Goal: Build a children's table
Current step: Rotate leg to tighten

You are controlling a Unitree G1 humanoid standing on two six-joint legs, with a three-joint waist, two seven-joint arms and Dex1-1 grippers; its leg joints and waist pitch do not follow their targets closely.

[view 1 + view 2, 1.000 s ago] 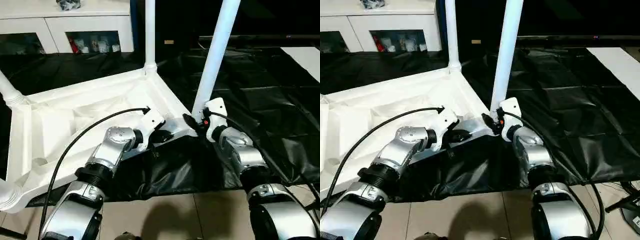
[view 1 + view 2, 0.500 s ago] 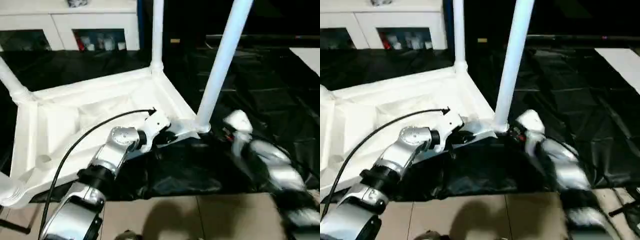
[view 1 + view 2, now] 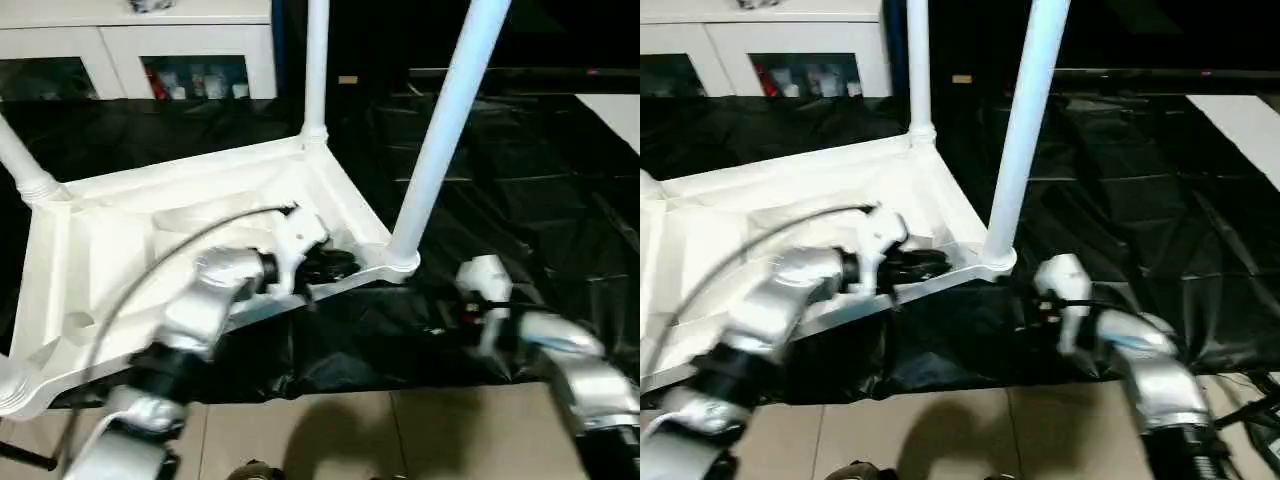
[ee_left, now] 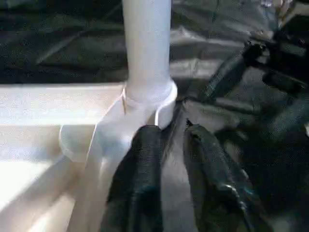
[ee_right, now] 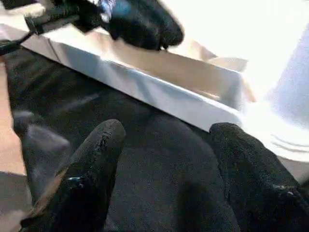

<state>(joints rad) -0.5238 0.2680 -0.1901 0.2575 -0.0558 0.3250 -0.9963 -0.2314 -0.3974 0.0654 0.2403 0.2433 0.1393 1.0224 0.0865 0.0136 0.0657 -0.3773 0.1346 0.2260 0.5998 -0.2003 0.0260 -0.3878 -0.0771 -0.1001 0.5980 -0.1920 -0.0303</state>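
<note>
The children's table is laid upside down on a black sheet over the floor, presumably so that the corner sockets face up and the legs can be stood in them; the near leg is seen seated upright in its socket. The left claw is held just beside that socket with its fingers slightly parted, gripping nothing. The right claw is kept clear above the sheet, its fingers spread wide and empty.
</note>
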